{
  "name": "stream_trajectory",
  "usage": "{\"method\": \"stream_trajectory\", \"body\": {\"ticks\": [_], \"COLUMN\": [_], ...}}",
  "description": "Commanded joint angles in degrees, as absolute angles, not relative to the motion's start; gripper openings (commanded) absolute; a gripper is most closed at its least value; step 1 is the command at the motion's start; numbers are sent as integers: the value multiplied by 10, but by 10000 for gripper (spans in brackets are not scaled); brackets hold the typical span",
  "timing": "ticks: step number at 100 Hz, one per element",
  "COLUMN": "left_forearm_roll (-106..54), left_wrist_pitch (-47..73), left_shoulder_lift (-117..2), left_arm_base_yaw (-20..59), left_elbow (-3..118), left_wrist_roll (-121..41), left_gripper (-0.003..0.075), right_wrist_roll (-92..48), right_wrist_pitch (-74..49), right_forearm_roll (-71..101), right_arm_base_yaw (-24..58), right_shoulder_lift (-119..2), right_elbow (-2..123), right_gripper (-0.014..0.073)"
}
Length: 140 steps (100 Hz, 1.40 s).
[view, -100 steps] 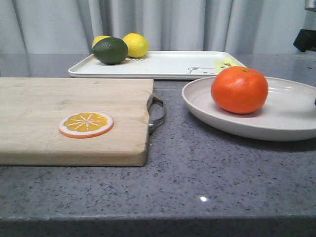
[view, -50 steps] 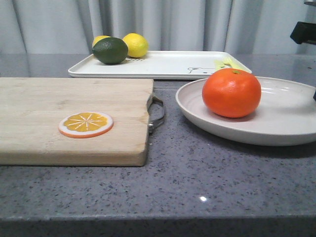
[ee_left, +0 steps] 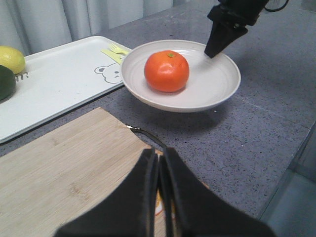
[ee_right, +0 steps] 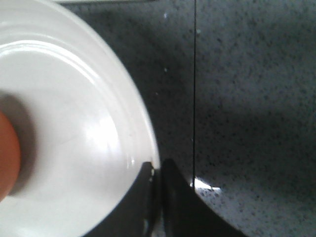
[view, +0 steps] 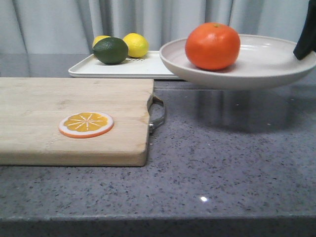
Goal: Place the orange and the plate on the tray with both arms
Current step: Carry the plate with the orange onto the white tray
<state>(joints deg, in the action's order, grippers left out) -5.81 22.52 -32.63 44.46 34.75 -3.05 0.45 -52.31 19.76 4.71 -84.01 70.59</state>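
Note:
The orange (view: 213, 45) sits in the off-white plate (view: 266, 57), which hangs in the air above the counter, its left edge over the near right part of the white tray (view: 143, 65). My right gripper (ee_right: 158, 170) is shut on the plate's rim (ee_right: 140, 126); in the front view only its dark finger (view: 305, 42) shows at the right edge. In the left wrist view the orange (ee_left: 167, 71) lies in the plate (ee_left: 217, 81) beside the tray (ee_left: 64, 81). My left gripper (ee_left: 159, 155) is shut and empty above the cutting board.
A wooden cutting board (view: 44, 113) with a metal handle (view: 157, 113) and an orange slice disc (view: 86, 124) lies at the left. A green lime (view: 110, 50) and two lemons (view: 136, 45) sit on the tray's far left. Grey counter lies in front.
The plate with the orange has been lifted off the counter and has moved up and left toward the tray. The board and the fruit on the tray have not moved.

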Motion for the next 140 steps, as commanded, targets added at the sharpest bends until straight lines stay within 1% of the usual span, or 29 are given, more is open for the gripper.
{"method": "stream_trajectory", "body": {"ticks": [1,37,70,88,106,140], "left_forearm_roll": [-64,-64,-64,-66,-76,-81], "left_wrist_pitch": [178,178,178,178,178,178], "left_shoulder_lift": [-327,-327,-327,-327,-327,-327], "left_arm_base_yaw": [444,444,444,444,444,444], "left_elbow": [363,363,363,363,363,363], "left_wrist_roll": [-31,-31,-31,-31,-31,-31], "left_gripper": [-20,-20,-20,-20,-20,-20], "right_wrist_roll": [0,-10,12,27,27,34], "right_wrist_pitch": [-512,-565,-654,-683,-668,-632], "right_forearm_roll": [229,263,263,248,232,232], "right_arm_base_yaw": [45,67,91,92,91,80], "right_shoulder_lift": [-843,-1012,-1209,-1293,-1328,-1348], "right_elbow": [761,993,1293,1412,1459,1460], "right_gripper": [-57,-57,-57,-57,-57,-57]}}
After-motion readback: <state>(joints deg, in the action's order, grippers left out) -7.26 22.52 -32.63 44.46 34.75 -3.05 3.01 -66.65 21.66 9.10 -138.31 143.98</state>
